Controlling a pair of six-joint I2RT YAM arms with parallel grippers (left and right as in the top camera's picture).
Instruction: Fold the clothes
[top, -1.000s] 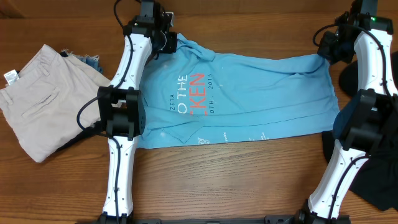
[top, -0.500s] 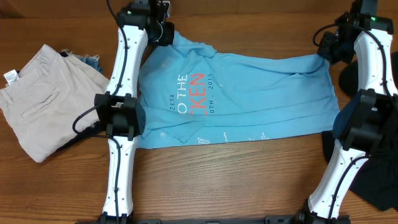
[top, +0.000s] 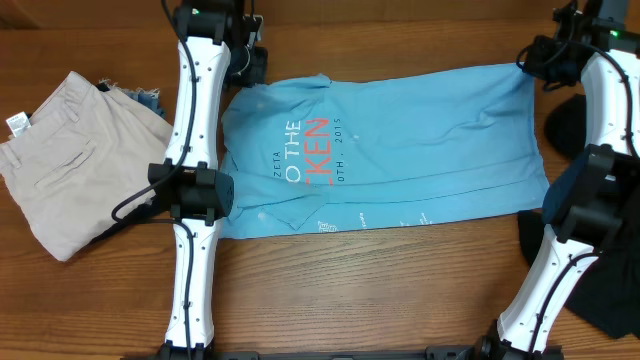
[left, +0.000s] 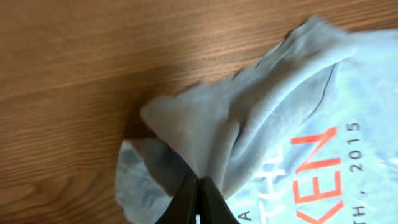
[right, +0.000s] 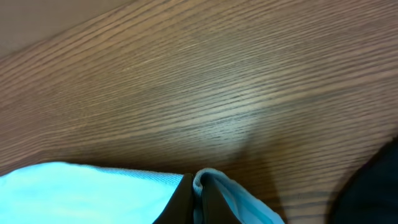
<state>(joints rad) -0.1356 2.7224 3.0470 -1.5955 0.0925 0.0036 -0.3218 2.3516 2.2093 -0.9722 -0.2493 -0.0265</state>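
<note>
t-shirt (top: 420, 150) spread out, far corners — pinched in jaws

Place: a robot test bench, most likely a lab; no room shows beyond the tabletop.
Surface: a wood-grain tabletop (top: 400, 300), filling every view.
Machinery: a left arm (top: 190, 100) and a right arm (top: 610, 95), white and black with loose cables, based at the near edge.
Goods: a light blue T-shirt (top: 420, 150) spread out, folded beige trousers (top: 55, 180) at the left, a black garment (top: 615, 295) at the right edge.
</note>
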